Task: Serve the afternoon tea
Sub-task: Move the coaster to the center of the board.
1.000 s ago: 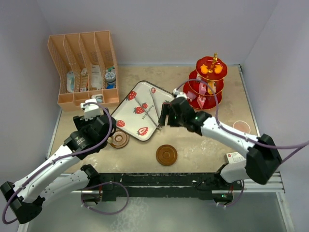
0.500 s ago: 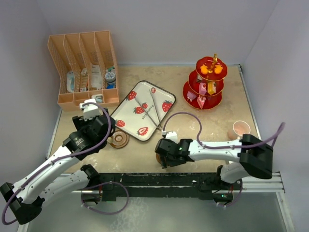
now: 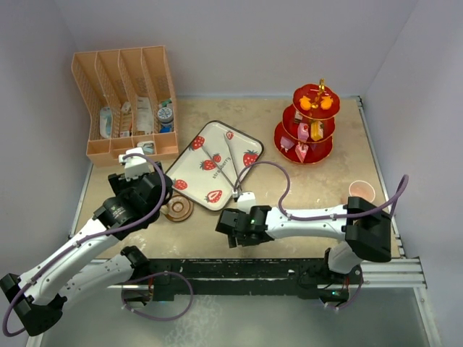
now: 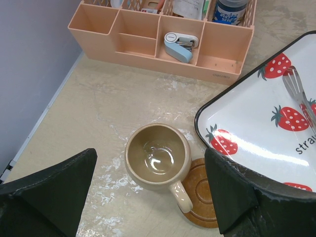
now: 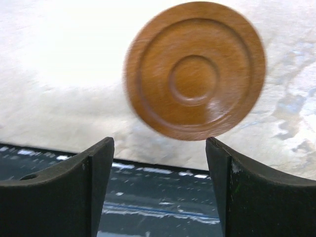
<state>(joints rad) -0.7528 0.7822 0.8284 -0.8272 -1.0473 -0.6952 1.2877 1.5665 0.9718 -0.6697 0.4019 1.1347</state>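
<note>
A tan mug [image 4: 157, 160] stands upright and empty on the table, its handle reaching over the edge of a brown saucer [image 4: 205, 190]. My left gripper [image 4: 150, 170] hovers open above it, one finger on each side. My right gripper [image 5: 160, 148] is open low at the table's near edge, just short of the other brown saucer [image 5: 195, 69], which lies flat; from above, the right gripper [image 3: 231, 228] hides this saucer. The pink mug [image 3: 361, 191] sits at the right. The red three-tier stand [image 3: 307, 130] holds small cakes at the back right.
A strawberry-print tray [image 3: 202, 155] with metal tongs [image 3: 230, 168] lies in the middle, close to the first saucer [image 3: 178, 210]. A peach divided rack [image 3: 123, 101] stands at the back left. Grey walls close in on three sides. A black rail runs along the near edge.
The right arm swung from the tray's right edge down to the near table edge over the second saucer, then slid a little left. The left arm has not moved.
</note>
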